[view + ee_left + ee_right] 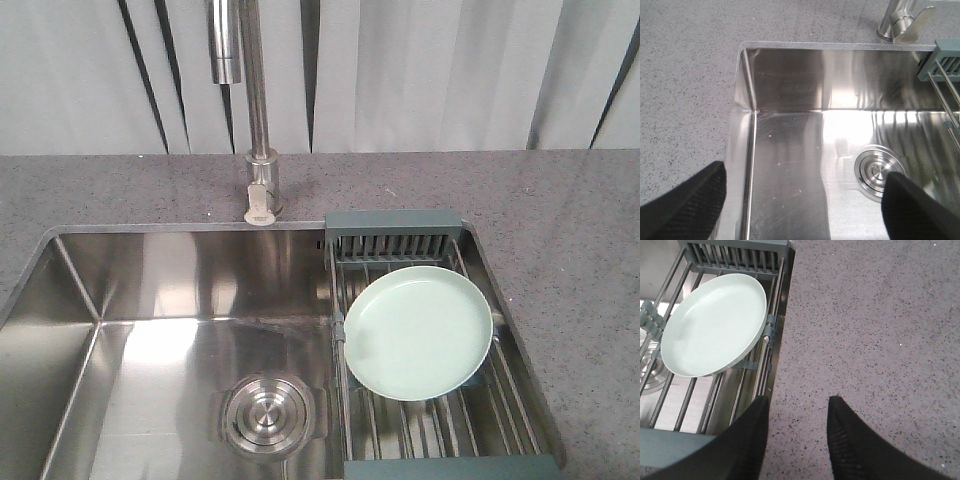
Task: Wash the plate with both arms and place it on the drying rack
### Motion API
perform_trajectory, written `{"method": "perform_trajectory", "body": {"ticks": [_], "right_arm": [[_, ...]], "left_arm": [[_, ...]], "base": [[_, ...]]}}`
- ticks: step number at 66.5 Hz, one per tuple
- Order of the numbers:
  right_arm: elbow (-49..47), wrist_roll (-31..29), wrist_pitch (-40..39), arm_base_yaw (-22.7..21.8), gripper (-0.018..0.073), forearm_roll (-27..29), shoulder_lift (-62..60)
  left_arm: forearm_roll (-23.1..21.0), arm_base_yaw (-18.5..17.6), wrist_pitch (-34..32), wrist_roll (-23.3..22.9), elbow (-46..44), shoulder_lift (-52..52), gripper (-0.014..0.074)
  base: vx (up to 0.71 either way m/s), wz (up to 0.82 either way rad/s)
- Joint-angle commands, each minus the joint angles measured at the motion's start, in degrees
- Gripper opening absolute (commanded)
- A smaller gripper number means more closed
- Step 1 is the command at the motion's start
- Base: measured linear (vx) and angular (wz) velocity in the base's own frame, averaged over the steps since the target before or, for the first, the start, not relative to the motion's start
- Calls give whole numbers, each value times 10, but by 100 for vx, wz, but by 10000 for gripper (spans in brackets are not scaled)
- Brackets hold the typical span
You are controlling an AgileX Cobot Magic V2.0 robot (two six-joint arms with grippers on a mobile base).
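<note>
**A:** Where are your two arms right now?

**B:** Your left gripper (805, 200) hangs over the near left part of the sink (790, 165), aimed down into the basin. Its two black, woven-textured fingers (685, 207) are spread wide, with nothing between them; one sits above the left wall, the other by the drain (879, 172). Your right gripper (796, 432) points down over the grey speckled counter (875, 325), just beside the rack's right edge. Its fingers stand moderately apart, also holding nothing. In the front view, neither arm shows.

**A:** And the plate?

**B:** You have one plate (418, 331), round, pale mint green, glossy, with a shallow raised rim. It lies on the drying rack (440, 425), toward the back, face up and slightly tilted. From your right gripper it sits at about ten o'clock.

**A:** What else can you count?

**B:** One rack of thin parallel metal bars with grey-green plastic end pieces; the one at twelve o'clock is slotted. It spans the right side of the sink. One brushed steel sink, rectangular, reflective. One round steel drain with concentric rings, at about eight o'clock from the plate. One steel faucet (258, 110) rising from the counter behind the sink.
</note>
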Motion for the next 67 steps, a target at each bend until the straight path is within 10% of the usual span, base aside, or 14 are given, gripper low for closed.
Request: {"method": "perform_trajectory", "body": {"ticks": [1,67], "right_arm": [[-16,-9,-26,-4,251,-1,2],[-16,-6,2,-4,232,25,2]], "left_arm": [[0,-2,-36,-5,-14,3,585],[0,-2,-36,-5,-14,3,585]], "base": [[0,0],[0,0]]}}
